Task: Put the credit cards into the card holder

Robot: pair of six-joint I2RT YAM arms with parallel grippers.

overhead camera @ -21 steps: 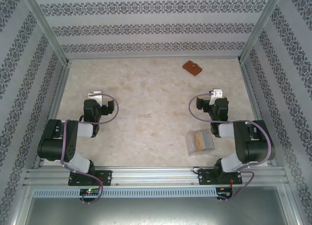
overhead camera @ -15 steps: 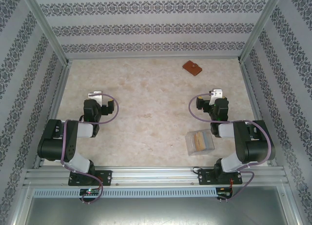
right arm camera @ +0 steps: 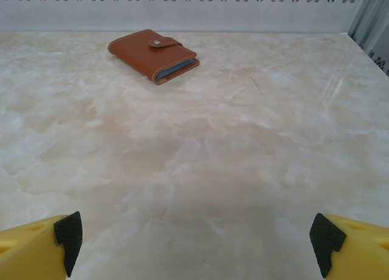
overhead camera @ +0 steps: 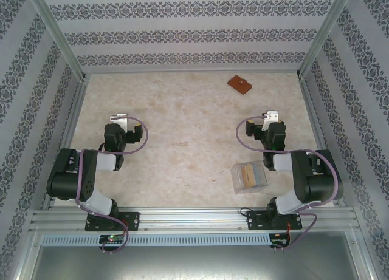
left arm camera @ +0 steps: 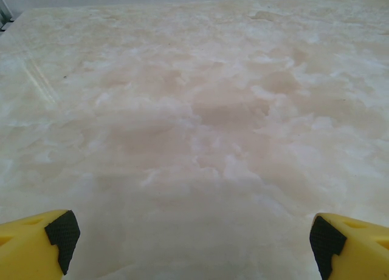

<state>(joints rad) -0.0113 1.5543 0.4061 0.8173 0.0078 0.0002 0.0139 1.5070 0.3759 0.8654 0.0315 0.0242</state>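
- The card holder lies flat on the counter, far back on the right and near the patterned rear wall.
- From the right wrist camera, the card holder is closed. Its little clasp tab is pressed down over the top, and a blue edge shows between the brown covers.
- The credit cards sit inside a clear plastic box. An orange-tan one and a pale bluish one can be made out through it.
- That box rests near the front of the counter, just beside the right arm and well apart from the card holder.
- The left tool hangs over bare counter on the left side. In its own camera the left tool has its yellow fingers spread wide apart, with nothing between them.
- The right tool points toward the back wall, with the card holder ahead of it and to the left, well apart.
- In its wrist view the right tool also stands wide apart and holds nothing. Its black pads show at the lower corners.
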